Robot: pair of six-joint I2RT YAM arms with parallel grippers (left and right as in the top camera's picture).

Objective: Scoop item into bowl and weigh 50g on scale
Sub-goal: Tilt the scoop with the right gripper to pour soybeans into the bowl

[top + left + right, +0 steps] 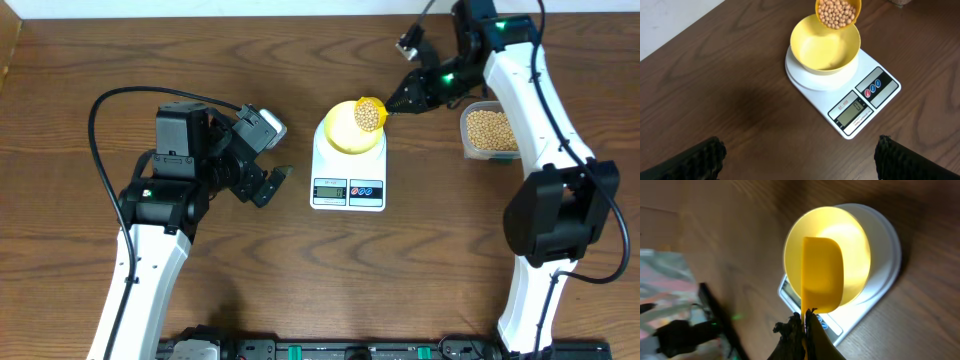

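The left arm (pixel 150 260) runs up from 6 o'clock and bends toward 3 o'clock. Its pincer (pixel 278 180) has its fingers (pixel 697 160) spread wide with nothing between them. The right arm (pixel 530 110) rises toward 12 o'clock, then folds back toward 8 o'clock, its pincer (pixel 402 99) clamped tight on the handle of a yellow scoop (pixel 369 113).

1. Overhead, the digits on the scale's (pixel 348 166) display (pixel 329 189) are too small to read; the right arm (pixel 525 90) covers one side of the tub (pixel 466 130).
2. In the left wrist view the top edge cuts off the scoop (pixel 858 14) (handle unseen), and the left gripper (pixel 799 161) shows only two dark fingertips at the bottom corners.
3. From the right wrist, the scoop's underside hides its beans (pixel 837 11); the background at left is a blur.
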